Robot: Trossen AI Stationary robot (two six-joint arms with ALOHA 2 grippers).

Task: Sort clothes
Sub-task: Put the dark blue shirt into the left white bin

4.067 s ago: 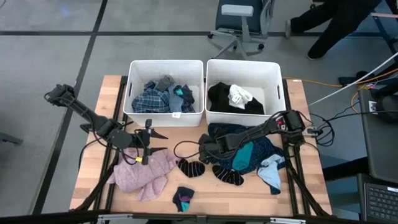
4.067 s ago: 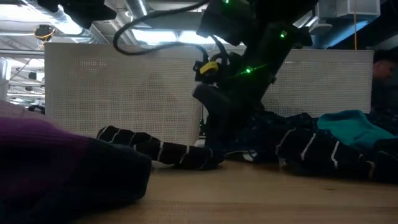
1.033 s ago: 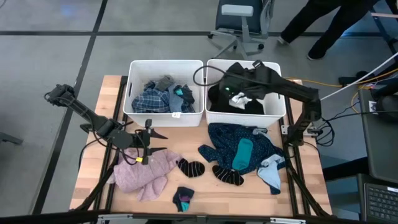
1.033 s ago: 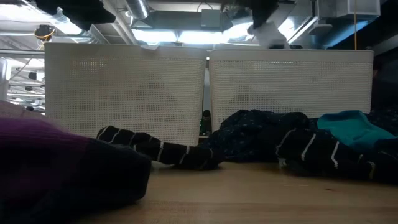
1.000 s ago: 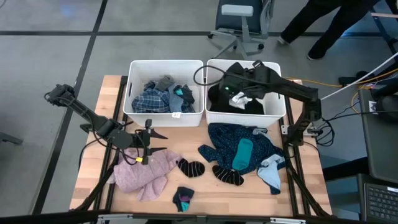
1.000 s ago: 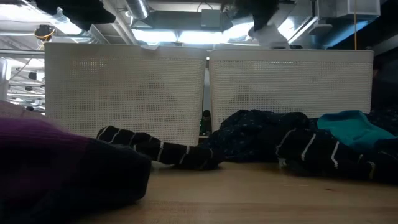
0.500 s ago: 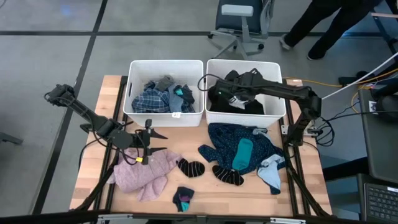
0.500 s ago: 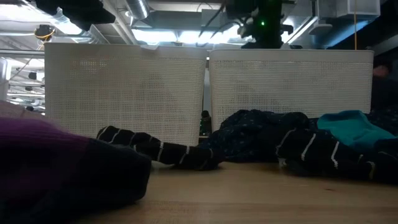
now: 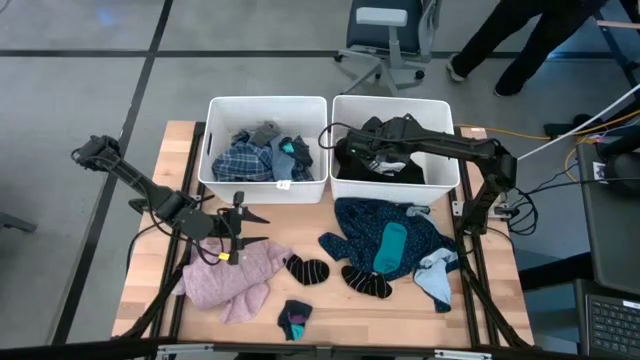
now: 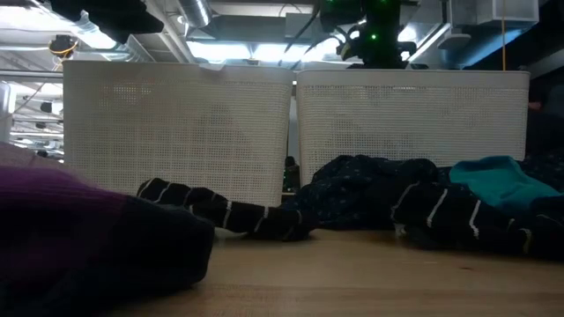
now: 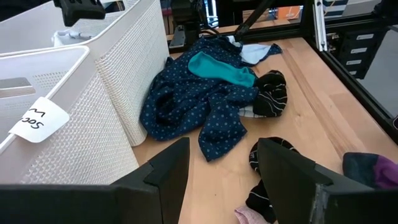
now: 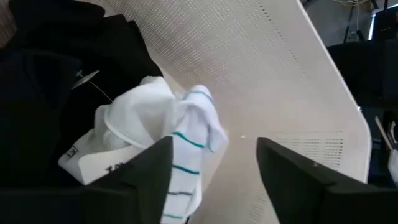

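My right gripper (image 9: 346, 152) is open inside the right white bin (image 9: 390, 99), just over a black piece (image 12: 56, 74) and a white piece with teal stripes (image 12: 168, 134); it holds nothing. My left gripper (image 9: 262, 228) is open and empty, hovering over the far edge of the pink fuzzy top (image 9: 230, 280) on the table. The navy dotted cloth (image 9: 385, 222) lies spread on the table below the right bin, with a teal sock (image 9: 390, 245) on it. Dark striped socks (image 9: 307, 268) lie beside it. The blue plaid shirt (image 9: 245, 160) lies in the left bin (image 9: 267, 100).
A small dark sock (image 9: 293, 318) and a light blue piece (image 9: 437, 275) lie near the table's near edge. The left bin carries a paper label (image 11: 38, 121). A chair and a person's legs (image 9: 520, 40) are beyond the table's far edge.
My right gripper has gone up from over the table and across into the right bin. The white piece in the bin is now mostly hidden under the arm in the high view.
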